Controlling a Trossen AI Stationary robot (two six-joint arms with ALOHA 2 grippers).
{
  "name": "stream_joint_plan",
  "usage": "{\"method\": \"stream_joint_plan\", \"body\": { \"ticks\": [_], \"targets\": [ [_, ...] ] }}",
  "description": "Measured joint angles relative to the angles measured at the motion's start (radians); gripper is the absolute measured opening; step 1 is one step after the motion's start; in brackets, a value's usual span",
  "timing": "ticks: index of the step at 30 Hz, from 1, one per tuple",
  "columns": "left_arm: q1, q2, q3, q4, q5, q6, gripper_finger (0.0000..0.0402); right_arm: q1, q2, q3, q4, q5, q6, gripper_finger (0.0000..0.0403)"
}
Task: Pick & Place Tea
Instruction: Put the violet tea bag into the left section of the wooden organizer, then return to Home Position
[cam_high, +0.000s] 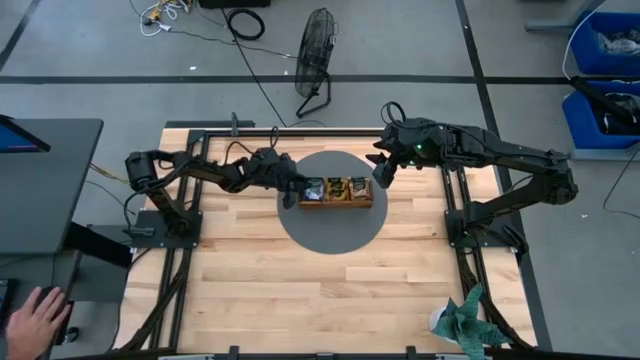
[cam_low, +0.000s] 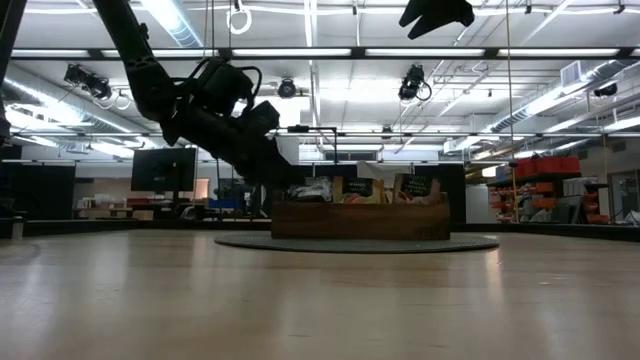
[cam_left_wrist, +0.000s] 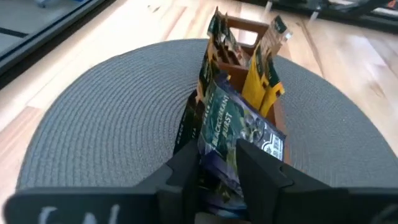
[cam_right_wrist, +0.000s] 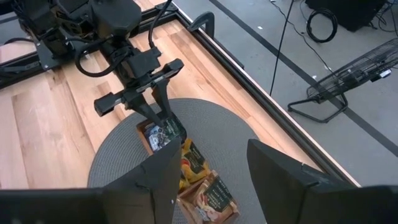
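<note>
Desk (cam_high: 330, 290) of pale wood planks, seen from above, with round grey mat (cam_high: 300, 235) at centre. Long brown wooden tray (cam_high: 336, 201) on mat, lengthwise across it, divided into compartments. Left arm (cam_high: 200, 170) stretched low from the left side toward tray's left end. Right arm (cam_high: 500, 155) reaching in from the right, raised above the desk. Left tool (cam_left_wrist: 217, 168) at tray's left-end compartment, narrow, fingers (cam_left_wrist: 261, 171) opening at a blue-and-green tea sachet (cam_left_wrist: 239, 127) upright at that compartment; cannot tell whether sachet rests on tray floor. Right tool (cam_right_wrist: 208, 165) hovering high near tray's right end, jaws part open, holding nothing. More tea sachets (cam_right_wrist: 196, 168) standing in the other compartments: yellow-orange and dark green ones, upright, tops above tray rim. Black floor fan (cam_high: 318, 55) on grey floor beyond the desk. Person's hand (cam_high: 35, 318) at lower left edge, off the desk.
</note>
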Motion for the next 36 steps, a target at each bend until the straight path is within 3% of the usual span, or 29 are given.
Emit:
{"method": "stream_joint_plan", "body": {
  "ticks": [14,18,21,27,36],
  "targets": [
    [0.008,-0.107,0.0,0.013,0.0,-0.056,0.0135,0.0,0.0,0.0,-0.005,0.0,-0.003,0.0192],
    [0.008,-0.181,0.0,0.007,0.001,-0.165,0.0135,-0.008,0.005,0.0,-0.035,-0.02,0.047,0.019],
    [-0.002,-0.242,0.0,0.012,0.007,-0.245,0.0122,-0.007,0.006,-0.02,-0.003,-0.045,0.024,0.0159],
    [-0.041,-0.373,0.0,-0.025,0.017,-0.286,0.0025,0.03,-0.019,-0.157,0.237,-0.117,-0.04,0.0016],
    [-0.123,-0.493,-0.051,-0.093,-0.07,-0.312,0.0003,0.037,-0.207,-0.435,0.489,-0.117,0.015,0.0003]
  ]
}}
